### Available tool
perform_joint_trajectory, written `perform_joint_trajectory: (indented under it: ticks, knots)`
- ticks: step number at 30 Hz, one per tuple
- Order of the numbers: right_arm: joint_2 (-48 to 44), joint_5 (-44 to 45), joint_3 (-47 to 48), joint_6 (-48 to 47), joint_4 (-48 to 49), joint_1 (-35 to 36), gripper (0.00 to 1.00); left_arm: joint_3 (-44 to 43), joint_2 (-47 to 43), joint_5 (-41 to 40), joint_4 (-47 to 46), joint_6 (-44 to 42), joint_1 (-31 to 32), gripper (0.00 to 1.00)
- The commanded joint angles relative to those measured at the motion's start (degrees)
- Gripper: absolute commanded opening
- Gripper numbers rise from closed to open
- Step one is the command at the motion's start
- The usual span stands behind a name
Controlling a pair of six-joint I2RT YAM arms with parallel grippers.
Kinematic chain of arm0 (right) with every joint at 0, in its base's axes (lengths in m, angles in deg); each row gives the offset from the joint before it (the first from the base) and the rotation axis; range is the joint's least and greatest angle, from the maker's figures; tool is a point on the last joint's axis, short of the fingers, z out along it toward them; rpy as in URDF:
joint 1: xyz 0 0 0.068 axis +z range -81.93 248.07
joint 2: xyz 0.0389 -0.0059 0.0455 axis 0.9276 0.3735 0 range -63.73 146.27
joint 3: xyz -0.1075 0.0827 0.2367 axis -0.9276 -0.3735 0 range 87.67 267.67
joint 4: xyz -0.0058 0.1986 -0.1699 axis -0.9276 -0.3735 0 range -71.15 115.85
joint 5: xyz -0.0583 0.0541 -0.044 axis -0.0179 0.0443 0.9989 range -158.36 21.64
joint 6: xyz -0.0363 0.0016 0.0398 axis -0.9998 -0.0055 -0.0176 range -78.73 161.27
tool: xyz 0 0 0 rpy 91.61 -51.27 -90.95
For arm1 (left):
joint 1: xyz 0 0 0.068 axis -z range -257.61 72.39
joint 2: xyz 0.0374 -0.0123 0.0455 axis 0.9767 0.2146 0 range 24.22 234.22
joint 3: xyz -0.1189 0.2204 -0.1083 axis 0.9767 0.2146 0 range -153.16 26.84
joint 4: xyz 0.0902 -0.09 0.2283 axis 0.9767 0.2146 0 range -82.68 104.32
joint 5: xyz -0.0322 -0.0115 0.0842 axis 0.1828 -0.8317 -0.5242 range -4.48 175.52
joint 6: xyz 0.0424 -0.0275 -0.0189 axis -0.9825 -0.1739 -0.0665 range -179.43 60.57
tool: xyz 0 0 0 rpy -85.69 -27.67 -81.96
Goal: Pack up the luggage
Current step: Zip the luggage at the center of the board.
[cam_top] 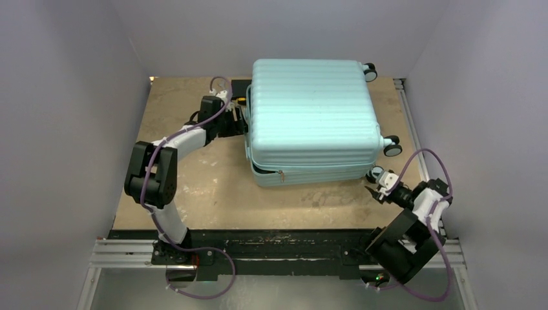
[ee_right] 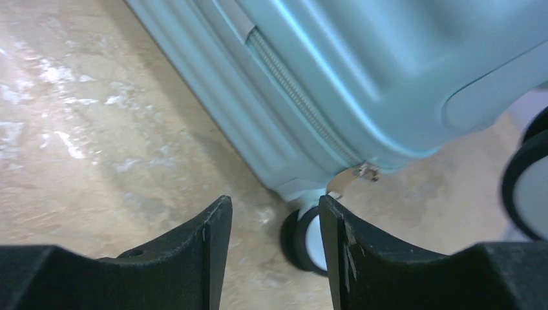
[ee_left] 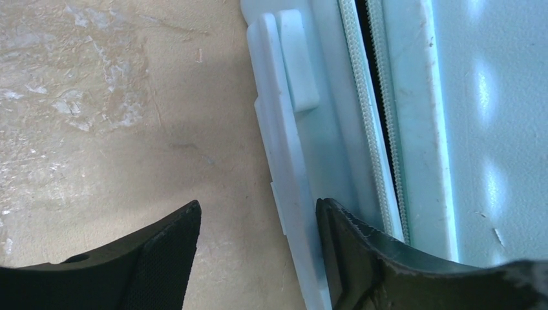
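Hovering spread-fingered near five o'clock on the table (cam_top: 213, 187), right gripper (ee_right: 274, 206) should line up squarely on the zipper pull (ee_right: 365, 171), a wheel (ee_right: 304, 239) crowding the pinch; the luggage (cam_top: 310, 116) lies flat toward twelve, and at its nine o'clock the left gripper (ee_left: 258, 213), also open, brackets a side handle (ee_left: 274, 97).

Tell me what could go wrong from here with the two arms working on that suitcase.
The left tool's open fingers straddle a thin pale plastic piece beside the zipper of the suitcase. If they close there, they may slip off its smooth edge or shove the suitcase. The right tool hangs low by a wheel, with the small zipper pull just beyond it. It could bump the wheel and miss the pull.
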State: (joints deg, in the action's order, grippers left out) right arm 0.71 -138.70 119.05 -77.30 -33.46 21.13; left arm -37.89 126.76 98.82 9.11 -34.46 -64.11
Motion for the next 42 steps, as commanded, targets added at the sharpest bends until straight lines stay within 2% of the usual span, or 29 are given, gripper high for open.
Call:
perform_joint_trajectory:
  ticks: [1,5,8,14,21,26,28,32,34,36,42]
  knots:
    - [-4.8,-8.3,-1.7,-3.5,9.5,-0.2,0.56,-1.4,2.3,-1.3,-0.3,-0.4,1.0,0.62]
    - [-8.4,-8.9,-3.4,11.9,23.0,-0.2,0.55,-1.4,2.5,-0.9,-0.1,-0.5,1.4,0.48]
    - [-9.6,-8.3,-5.2,18.4,30.3,-0.1,0.57,-1.5,2.7,-0.8,-0.4,-0.4,1.5,0.42]
    - [-5.4,-7.1,-3.8,17.6,30.6,1.8,0.59,-1.9,3.2,-0.7,-0.2,-0.6,2.4,0.35]
    - [0.2,-5.3,-0.8,10.7,25.6,4.4,0.58,-2.1,3.3,-0.7,0.0,-0.7,3.0,0.31]
    - [-1.1,-3.5,-1.8,20.2,34.8,7.0,0.57,-2.4,3.7,-0.6,0.0,-0.8,3.2,0.27]
    - [-2.7,-2.0,-3.1,27.0,41.1,9.1,0.56,-2.5,3.9,-0.6,0.1,-0.9,3.3,0.25]
    - [-6.2,0.5,-6.3,41.6,54.7,11.8,0.51,-2.5,3.7,-0.5,0.1,-1.0,3.3,0.24]
    - [-7.1,1.2,-7.1,44.3,57.4,12.5,0.48,-2.3,3.6,-0.6,0.0,-1.0,3.3,0.24]
    - [-6.8,1.8,-6.8,42.5,55.8,13.2,0.44,-2.3,3.5,-0.6,0.1,-1.0,3.3,0.24]
    - [-4.2,2.9,-4.7,31.9,45.9,14.0,0.19,-2.4,3.5,-0.5,0.0,-1.0,3.3,0.22]
